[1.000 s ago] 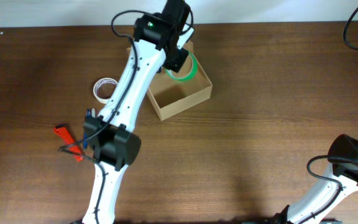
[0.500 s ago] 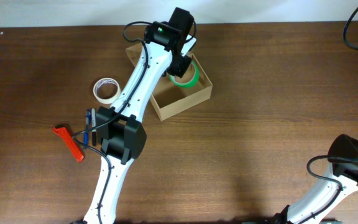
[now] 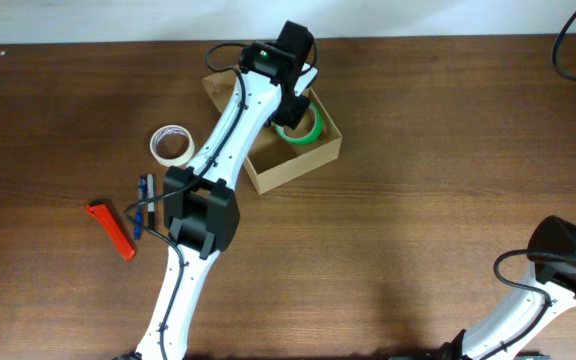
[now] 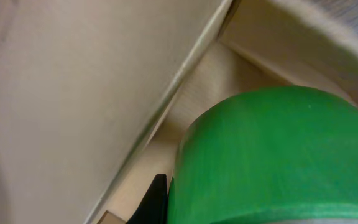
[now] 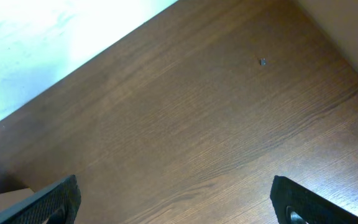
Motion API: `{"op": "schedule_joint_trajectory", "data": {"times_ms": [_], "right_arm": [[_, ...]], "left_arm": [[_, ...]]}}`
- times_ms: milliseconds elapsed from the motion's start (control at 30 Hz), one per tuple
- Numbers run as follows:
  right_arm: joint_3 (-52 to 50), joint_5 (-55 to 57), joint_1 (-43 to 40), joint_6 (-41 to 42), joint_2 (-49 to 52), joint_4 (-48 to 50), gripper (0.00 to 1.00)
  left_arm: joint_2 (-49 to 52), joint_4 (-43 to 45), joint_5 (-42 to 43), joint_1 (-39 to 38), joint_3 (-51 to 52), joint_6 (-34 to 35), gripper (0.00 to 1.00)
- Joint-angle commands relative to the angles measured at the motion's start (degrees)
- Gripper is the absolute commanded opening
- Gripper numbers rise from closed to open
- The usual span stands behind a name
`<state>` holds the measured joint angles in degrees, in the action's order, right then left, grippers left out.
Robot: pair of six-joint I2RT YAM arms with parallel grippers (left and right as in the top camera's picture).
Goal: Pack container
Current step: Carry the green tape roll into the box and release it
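1 left arm [image 3: 230,120] stretched into container [image 3: 303,167].

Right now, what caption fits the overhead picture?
Left fingers hold a green tape roll inside the open cardboard box.

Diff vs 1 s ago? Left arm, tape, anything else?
The left arm's elbow swung right. The left gripper brought the green tape slightly right and toward the near side, deeper into the box. It has not let go yet. The white tape, earlier half hidden by the arm, now shows whole. Box, red tool, pens and right arm are unchanged.
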<state>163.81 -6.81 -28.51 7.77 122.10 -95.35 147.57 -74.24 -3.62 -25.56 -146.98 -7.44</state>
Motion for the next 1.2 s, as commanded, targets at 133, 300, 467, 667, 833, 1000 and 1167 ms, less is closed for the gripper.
{"op": "schedule_joint_trajectory", "data": {"times_ms": [133, 300, 467, 667, 833, 1000, 1167], "right_arm": [[0.24, -0.5, -0.07, 0.24, -0.7, 0.15, 0.99], [0.24, -0.48, -0.07, 0.24, -0.7, 0.15, 0.99], [0.24, -0.5, -0.07, 0.24, -0.7, 0.15, 0.99], [0.24, -0.5, -0.07, 0.24, -0.7, 0.17, 0.99], [0.24, -0.5, -0.07, 0.24, -0.7, 0.17, 0.99], [0.24, -0.5, -0.07, 0.24, -0.7, 0.17, 0.99], [0.24, -0.5, -0.07, 0.24, -0.7, 0.15, 0.99]], "left_arm": [[0.74, 1.03, 0.83, 0.94, -0.17, 1.42, 0.01], [0.9, 1.22, 0.94, 2.34, -0.17, 1.99, 0.02], [1.81, 1.2, 1.03, 2.47, -0.17, 2.08, 0.02], [3.13, 1.22, 1.31, 2.47, -0.17, 2.73, 0.02], [3.34, 1.53, 1.53, 2.43, -0.17, 2.93, 0.02], [3.34, 2.27, 1.77, 2.36, -0.17, 3.34, 0.11], [3.34, 3.06, 2.6, 2.29, -0.17, 3.37, 0.22]]}}
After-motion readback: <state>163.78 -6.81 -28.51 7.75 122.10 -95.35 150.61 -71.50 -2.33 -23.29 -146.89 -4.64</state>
